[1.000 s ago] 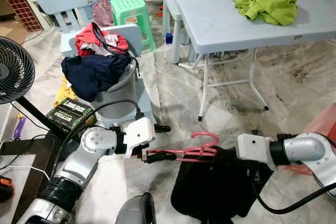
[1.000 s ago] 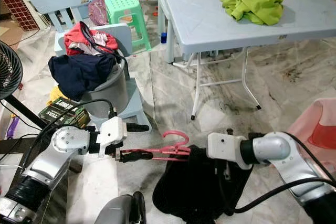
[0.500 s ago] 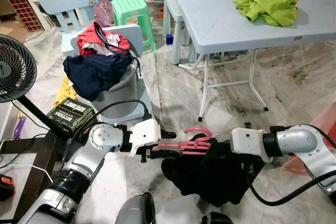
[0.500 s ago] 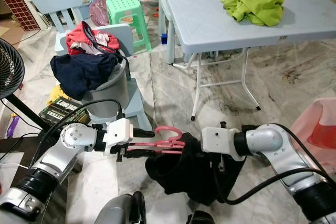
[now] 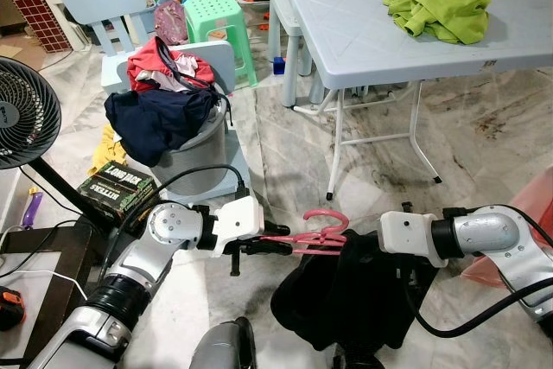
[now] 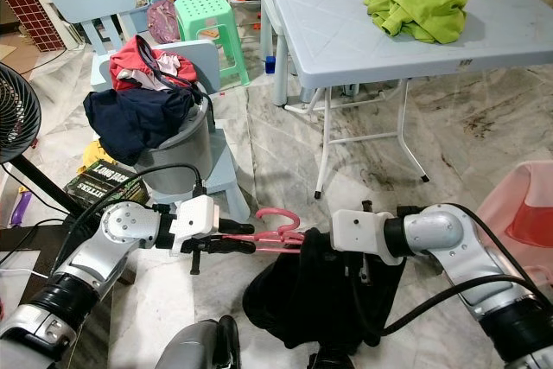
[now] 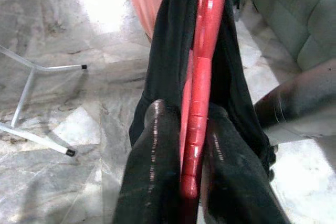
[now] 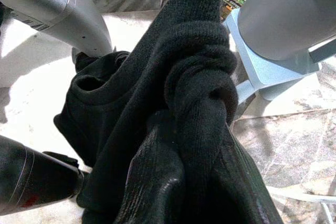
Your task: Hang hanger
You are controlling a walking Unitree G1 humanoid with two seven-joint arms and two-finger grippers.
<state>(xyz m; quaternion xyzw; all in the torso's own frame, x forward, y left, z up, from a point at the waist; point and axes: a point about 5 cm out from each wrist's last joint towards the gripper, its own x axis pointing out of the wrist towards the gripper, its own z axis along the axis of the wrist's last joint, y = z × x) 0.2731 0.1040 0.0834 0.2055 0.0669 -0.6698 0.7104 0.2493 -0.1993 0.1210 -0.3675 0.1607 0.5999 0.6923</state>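
Left eye view: a pale blue folding desk (image 5: 363, 23) fills the upper right of the frame, with a lime green garment (image 5: 439, 3) bunched on it. At upper left a grey bucket (image 5: 194, 157) stands heaped with navy and red clothes (image 5: 155, 105). Low in the centre a black sweater (image 5: 354, 291) hangs above the marble floor (image 5: 484, 136). The pink hanger (image 5: 315, 232) lies level at lower centre, its far end buried in the sweater. The left gripper (image 7: 184, 166) has its fingers clamped on the hanger's near arm. The right gripper (image 8: 178, 182) has its fingers closed on a bunched fold of the sweater.
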